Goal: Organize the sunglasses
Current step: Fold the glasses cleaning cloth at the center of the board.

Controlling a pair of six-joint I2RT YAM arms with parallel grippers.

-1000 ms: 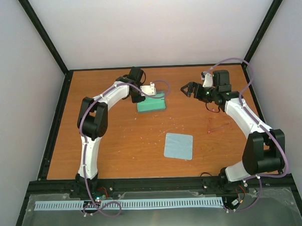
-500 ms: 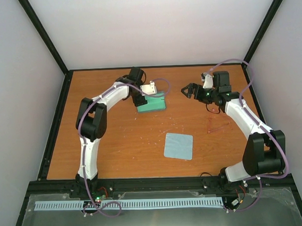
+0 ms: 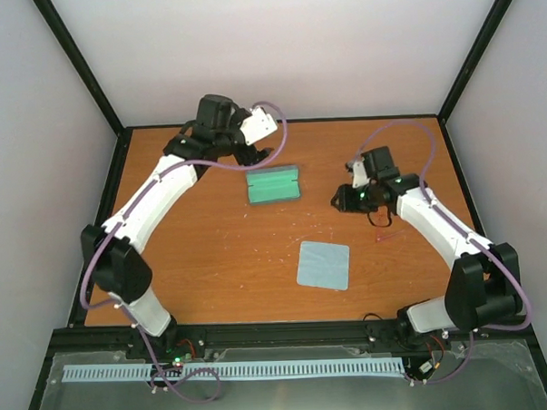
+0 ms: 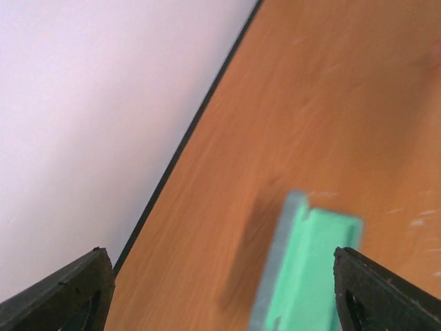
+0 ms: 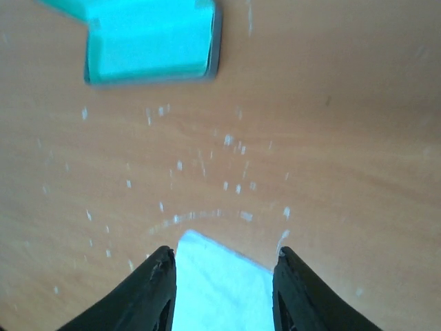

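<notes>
The case [image 3: 273, 184] lies open at the back middle of the table, its green inside up; it also shows as the case [image 4: 310, 269] and the case [image 5: 148, 41]. My left gripper [image 3: 253, 157] hangs open above the case's far-left side, and in the wrist view the left gripper [image 4: 219, 276] holds nothing. Open but narrow, my right gripper [image 3: 339, 199] hovers right of the case. In its own view the right gripper [image 5: 224, 258] is empty above the cloth [image 5: 220, 293]. The sunglasses [image 3: 384, 239] are a faint reddish trace by my right forearm, partly hidden.
The pale blue cloth [image 3: 323, 264] lies flat at the table's middle front. A black frame rail [image 3: 102, 222] borders the wooden table [image 3: 212, 253], with white walls close behind it and on both sides. White specks dot the wood near the cloth.
My left gripper opened, let go of the case and rose and moved back. My right gripper moved nearer, and its jaws narrowed.
</notes>
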